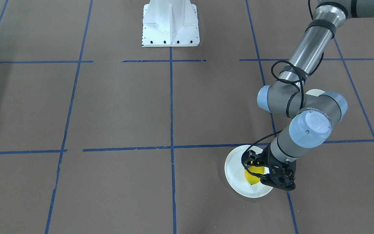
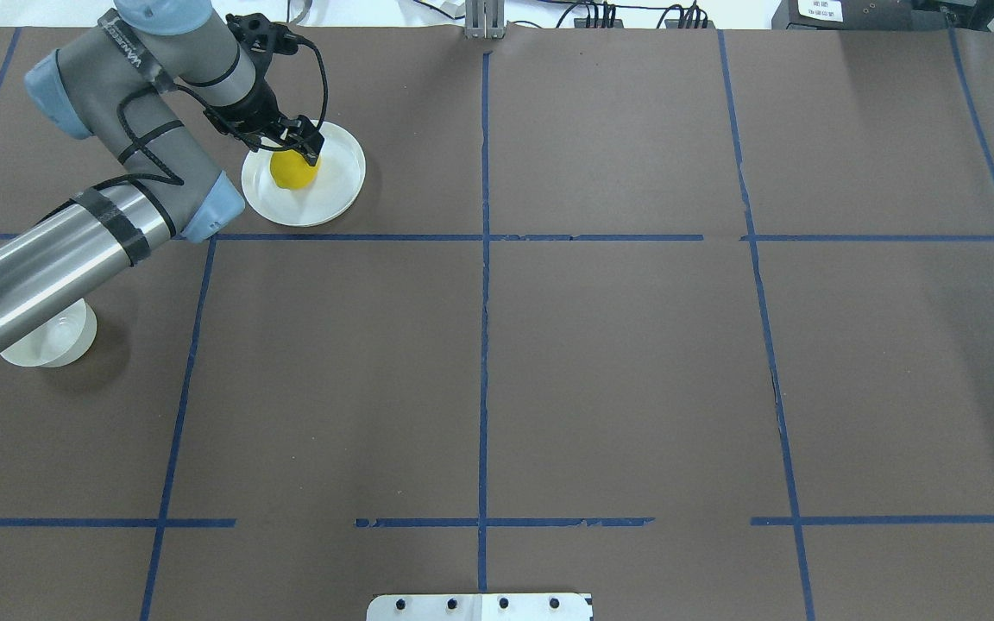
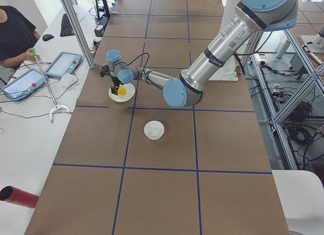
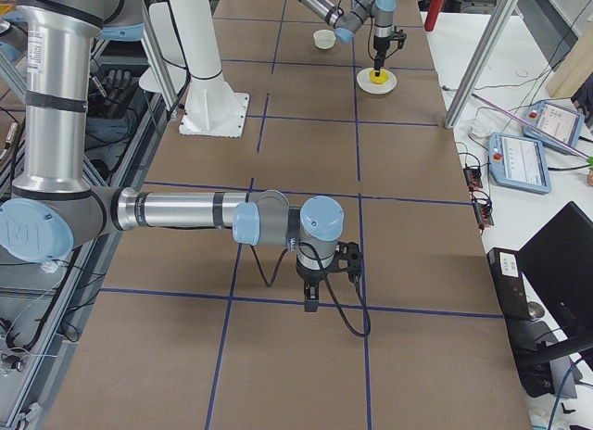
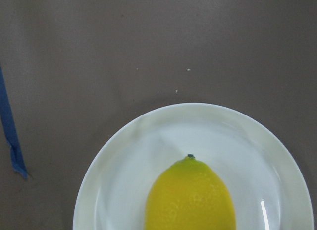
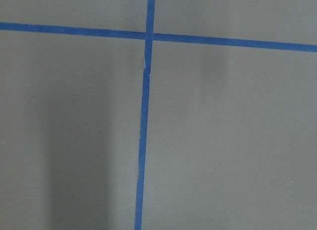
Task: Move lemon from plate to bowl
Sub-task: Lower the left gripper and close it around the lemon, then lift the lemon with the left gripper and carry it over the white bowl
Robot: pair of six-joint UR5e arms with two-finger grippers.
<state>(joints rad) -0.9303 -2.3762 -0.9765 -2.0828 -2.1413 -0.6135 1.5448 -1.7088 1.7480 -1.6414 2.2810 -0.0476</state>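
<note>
The yellow lemon lies on the white plate at the table's far left in the overhead view. My left gripper reaches down over the plate with one finger on each side of the lemon, wide open, and the lemon is still low on the plate. The lemon and plate also show under the left gripper in the overhead view. The left wrist view shows the lemon on the plate. The bowl stands nearer the robot, partly hidden by the left forearm. My right gripper hangs over bare table, and I cannot tell whether it is open.
The robot's white base stands at the table's middle edge. Blue tape lines cross the brown table cover. The bowl is about one grid square from the plate. An operator and tablets are beyond the table's far edge.
</note>
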